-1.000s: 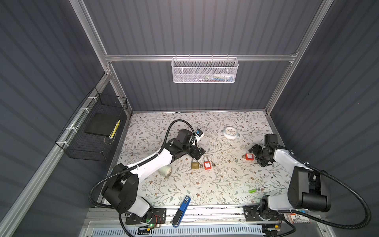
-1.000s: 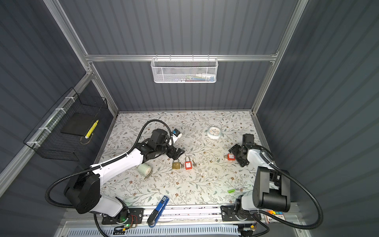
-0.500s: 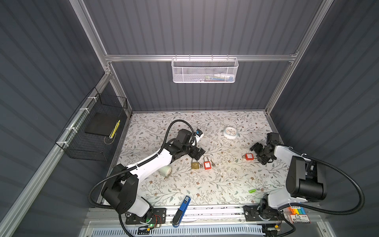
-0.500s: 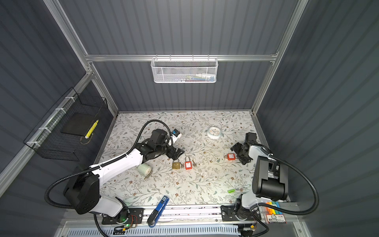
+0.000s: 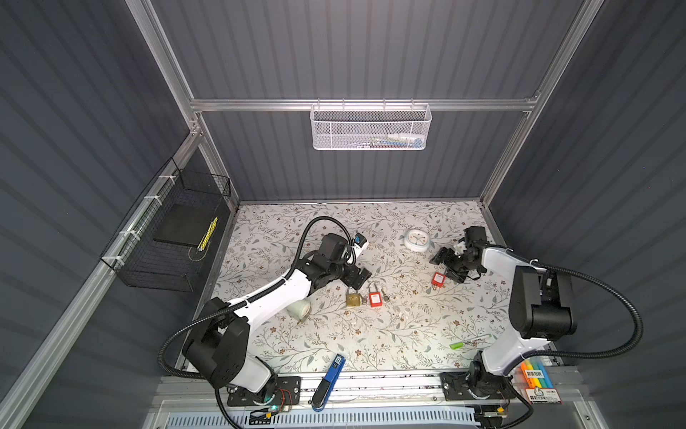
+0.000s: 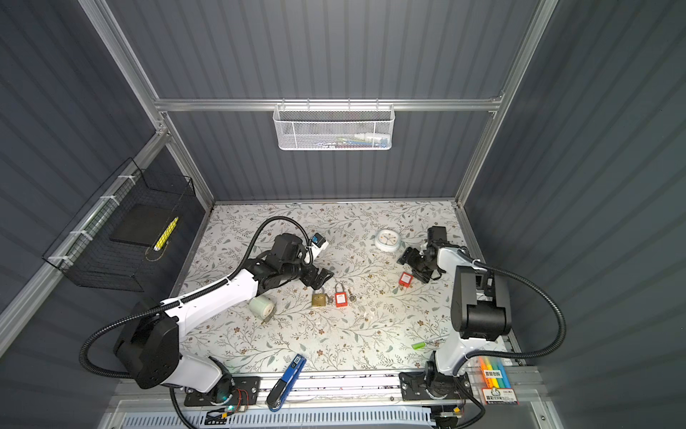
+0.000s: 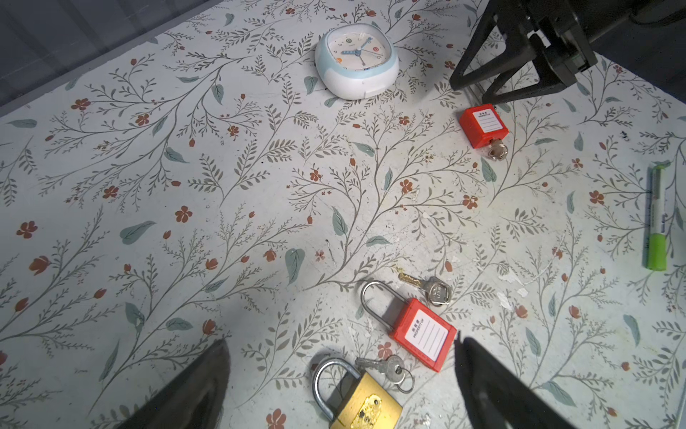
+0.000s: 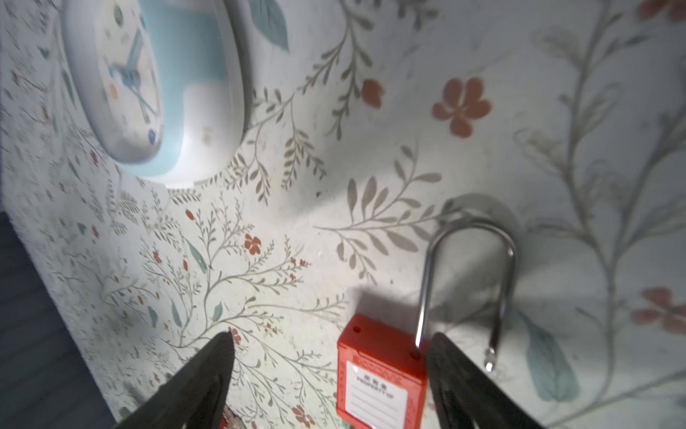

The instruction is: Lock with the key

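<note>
The table (image 5: 371, 334) carries everything loose and flat, within reach of both arms. The left arm (image 5: 274, 297) stretches toward the middle. Its gripper (image 7: 341, 343) is held well above the table with jaws spread and holds nothing. From there its camera looks down on the brass lock (image 7: 365, 403) and the middle red lock (image 7: 423, 336), probably to pick between them.

The right arm (image 5: 497, 260) folds in at the far right. Its gripper (image 8: 330, 336) is spread too and empty, with its tips down around the right red lock (image 8: 382, 375). One finger (image 8: 445, 356) is just beside the shackle's fixed leg, a stance that looks meant for closing on the body.

The clock (image 5: 417, 240) and the tape roll (image 5: 300, 308) lie off to the sides and play no part.

The right red lock lies label up. Its shackle (image 8: 471, 237) is swung out, the free end clear of the body, so it is not yet locked. Its key (image 7: 496, 150) sits in the keyhole at the far end from the shackle, likely ready to turn once the shackle goes home. Two more keys lie loose, one (image 7: 427, 288) beside the middle red lock and one (image 7: 388, 367) touching the brass lock.
</note>
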Tool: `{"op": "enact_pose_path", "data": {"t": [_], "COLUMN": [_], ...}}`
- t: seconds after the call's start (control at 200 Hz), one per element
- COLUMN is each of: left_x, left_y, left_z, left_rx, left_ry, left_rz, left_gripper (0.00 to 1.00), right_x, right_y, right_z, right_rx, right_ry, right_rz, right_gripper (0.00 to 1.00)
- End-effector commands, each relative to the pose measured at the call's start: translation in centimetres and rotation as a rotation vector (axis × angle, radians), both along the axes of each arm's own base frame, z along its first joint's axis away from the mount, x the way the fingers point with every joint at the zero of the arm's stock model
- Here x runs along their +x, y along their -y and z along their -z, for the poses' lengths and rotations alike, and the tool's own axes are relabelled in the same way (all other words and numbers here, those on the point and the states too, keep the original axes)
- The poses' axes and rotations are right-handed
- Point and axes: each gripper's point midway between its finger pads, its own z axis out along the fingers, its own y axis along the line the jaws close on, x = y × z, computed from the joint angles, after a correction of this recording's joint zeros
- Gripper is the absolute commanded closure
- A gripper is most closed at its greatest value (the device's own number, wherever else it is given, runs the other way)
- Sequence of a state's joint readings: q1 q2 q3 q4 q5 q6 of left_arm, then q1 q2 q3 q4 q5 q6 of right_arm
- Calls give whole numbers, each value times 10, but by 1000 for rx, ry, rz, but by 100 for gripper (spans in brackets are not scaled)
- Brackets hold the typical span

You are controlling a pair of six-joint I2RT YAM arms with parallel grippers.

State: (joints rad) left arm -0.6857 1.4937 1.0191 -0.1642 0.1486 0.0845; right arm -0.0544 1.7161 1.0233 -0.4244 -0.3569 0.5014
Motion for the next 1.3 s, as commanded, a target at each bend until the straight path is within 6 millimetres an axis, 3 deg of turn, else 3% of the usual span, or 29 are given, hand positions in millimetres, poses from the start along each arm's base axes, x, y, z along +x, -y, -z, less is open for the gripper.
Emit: {"op": "enact_pose_path", "data": {"t": [0.0, 0.15, 0.455, 0.79, 1.111, 1.296], "left_x": [-7, -4, 0, 0, 11, 17], "left_y": [-3, 1, 4, 0, -3, -4], "left_z": [0, -1, -2, 0, 1, -4], "left_rx": [-3, -16, -30, -13, -28, -49], "left_ry": [-17, -21, -28, -34, -70, -91], "left_rz": [14, 14, -2, -21, -123, -186], "left_gripper": [4, 4, 4, 4, 5, 5], "right_x": [-21, -33, -41, -46, -41, -38], "right_y": [11, 21, -5, -11, -12, -16], "right_z": [2, -3, 7, 17, 24, 17], "right_rx": [-180, -315, -282, -352, -361, -365], "right_ry": [-83, -114, -150, -188, -183, -148], "right_rz": [-50, -53, -117, -134, -166, -207], "right_gripper": [17, 17, 24, 32, 52, 63]}}
